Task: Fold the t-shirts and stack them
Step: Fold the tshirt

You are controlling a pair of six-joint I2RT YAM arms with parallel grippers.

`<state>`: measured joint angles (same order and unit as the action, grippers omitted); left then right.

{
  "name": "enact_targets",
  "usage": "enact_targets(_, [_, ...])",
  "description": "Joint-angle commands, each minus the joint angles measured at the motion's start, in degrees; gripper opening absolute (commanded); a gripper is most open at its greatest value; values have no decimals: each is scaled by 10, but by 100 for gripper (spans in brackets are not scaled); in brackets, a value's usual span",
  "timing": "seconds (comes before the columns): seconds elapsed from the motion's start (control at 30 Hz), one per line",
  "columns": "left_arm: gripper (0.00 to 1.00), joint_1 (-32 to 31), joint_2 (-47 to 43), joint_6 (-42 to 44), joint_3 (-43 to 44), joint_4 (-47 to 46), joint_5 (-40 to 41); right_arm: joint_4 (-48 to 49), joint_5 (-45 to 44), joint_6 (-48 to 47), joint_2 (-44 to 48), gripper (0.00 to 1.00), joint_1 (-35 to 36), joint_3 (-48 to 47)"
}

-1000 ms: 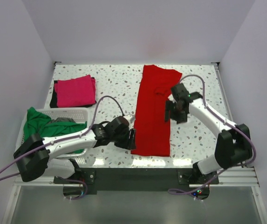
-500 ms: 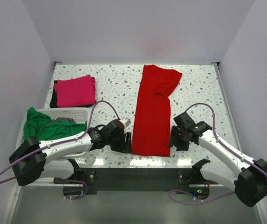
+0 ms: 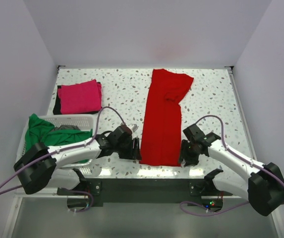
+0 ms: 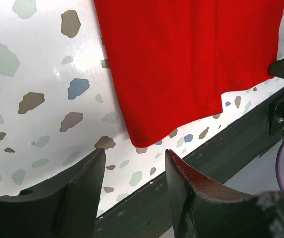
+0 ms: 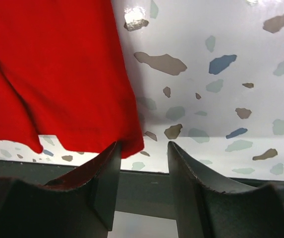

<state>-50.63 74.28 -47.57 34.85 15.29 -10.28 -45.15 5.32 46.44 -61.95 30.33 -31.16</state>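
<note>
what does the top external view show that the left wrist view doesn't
Only the top external view: the folded pink t-shirt at the far left, the green t-shirt draped over the white basket, and the whole length of the red t-shirt. Only the left wrist view: the left fingers close up, standing apart with nothing between them, just short of the red shirt's near corner. Both: the red t-shirt lying on the speckled table.

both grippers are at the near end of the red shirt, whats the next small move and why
Probably ease both forward and pinch the near corners. The red t-shirt lies as a long strip; the left gripper and right gripper sit open, one at each near corner, neither visibly gripping cloth yet. That grip would allow folding it toward the far end.
</note>
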Motion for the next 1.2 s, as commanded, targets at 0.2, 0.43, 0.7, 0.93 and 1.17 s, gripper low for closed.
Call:
enact_targets(0.2, [54,5,39,-7,9,-35,-18,59,21,6,-23,35,3,24])
enact_targets(0.43, [45,5,61,0,17,-25,-15,60,38,13,-13,18,3,36])
enact_targets(0.7, [44,5,62,4,18,-47,-21,54,39,20,-4,13,5,44])
enact_targets(0.93, [44,5,68,5,16,-67,-33,47,38,30,5,11,9,50])
enact_targets(1.17, [36,5,28,-2,19,-53,-18,34,36,37,17,9,12,51])
